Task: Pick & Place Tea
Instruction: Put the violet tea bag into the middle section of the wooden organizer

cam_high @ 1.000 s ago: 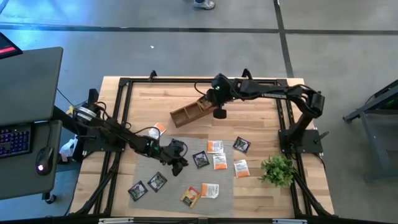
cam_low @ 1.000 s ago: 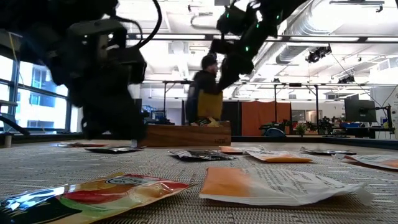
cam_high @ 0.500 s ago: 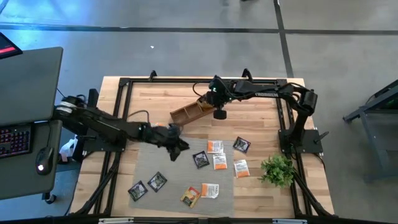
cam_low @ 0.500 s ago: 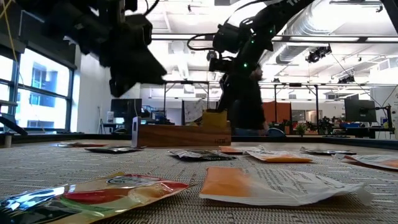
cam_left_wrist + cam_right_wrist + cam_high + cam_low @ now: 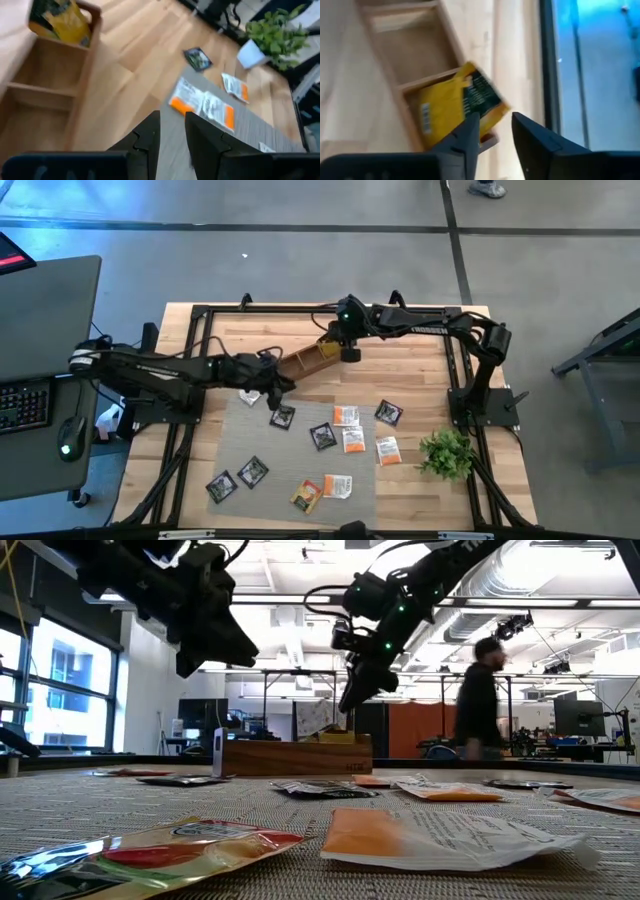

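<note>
Several flat tea sachets lie on the grey mat (image 5: 235, 445): black ones (image 5: 282, 417) (image 5: 322, 437), white-and-orange ones (image 5: 350, 438) and a yellow one (image 5: 306, 496). A wooden tray (image 5: 305, 362) with compartments lies on the table beyond the mat. A yellow sachet (image 5: 455, 105) leans tilted in its end compartment. My left gripper (image 5: 274, 383) hangs above the table between the mat's far edge and the tray, its fingers (image 5: 172, 117) a little apart and empty. My right gripper (image 5: 350, 352) is above the tray's end, its fingers (image 5: 496, 125) a little apart and empty over the yellow sachet.
A small green plant (image 5: 447, 450) stands at the table's right near corner. A white sachet (image 5: 248, 395) lies at the mat's far left corner. Black frame rails (image 5: 200, 315) run along the table's edges. A person (image 5: 480, 700) walks in the room behind.
My left gripper has risen from the mat and gone toward the far edge and the tray. The black sachet it stood over now lies bare on the mat. My right gripper has shifted a little toward the far edge over the tray's end.
</note>
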{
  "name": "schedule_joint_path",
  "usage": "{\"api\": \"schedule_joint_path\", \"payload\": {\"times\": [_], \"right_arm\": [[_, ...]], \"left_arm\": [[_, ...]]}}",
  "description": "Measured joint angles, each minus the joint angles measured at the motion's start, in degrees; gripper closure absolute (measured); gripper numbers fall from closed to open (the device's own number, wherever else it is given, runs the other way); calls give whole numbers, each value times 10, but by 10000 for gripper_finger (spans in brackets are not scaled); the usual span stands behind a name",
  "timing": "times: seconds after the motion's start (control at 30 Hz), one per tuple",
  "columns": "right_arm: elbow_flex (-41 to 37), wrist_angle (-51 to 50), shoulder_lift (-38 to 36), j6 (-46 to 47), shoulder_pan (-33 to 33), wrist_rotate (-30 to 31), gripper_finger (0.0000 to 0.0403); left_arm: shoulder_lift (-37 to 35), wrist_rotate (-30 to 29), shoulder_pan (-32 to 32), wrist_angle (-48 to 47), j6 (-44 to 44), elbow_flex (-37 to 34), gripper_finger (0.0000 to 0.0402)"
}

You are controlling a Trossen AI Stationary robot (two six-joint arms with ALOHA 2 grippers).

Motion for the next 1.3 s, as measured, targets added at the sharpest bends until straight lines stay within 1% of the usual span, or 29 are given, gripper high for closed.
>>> {"api": "schedule_joint_path", "payload": {"times": [0.13,0.23,0.33,0.43,0.67,0.83,1.0,1.1,1.17,1.23,1.3], "right_arm": [[0,46,0,-13,-2,20,260],[0,69,-1,-16,2,26,253],[0,61,-9,-8,24,17,254],[0,27,-18,-5,59,-5,262],[0,-74,-20,72,146,-54,274],[0,-143,-20,111,193,-51,273],[0,-180,-20,219,219,-51,274],[0,-190,-20,261,230,-50,273],[0,-182,-20,262,236,-51,274],[-6,-153,-20,261,243,-57,274],[-16,-113,-20,255,249,-85,274]], "left_arm": [[1,0,24,-20,1,0,312],[0,0,39,-33,1,0,312],[0,0,51,-46,8,0,312],[-18,4,57,-52,39,0,312],[-44,0,56,-61,72,0,312],[-46,-38,56,-93,84,0,312],[-46,-59,55,-114,82,0,312],[-46,-59,55,-113,82,0,312],[-46,-59,55,-112,82,0,312],[-46,-59,55,-113,82,0,312],[-46,-59,55,-113,82,0,312]]}}
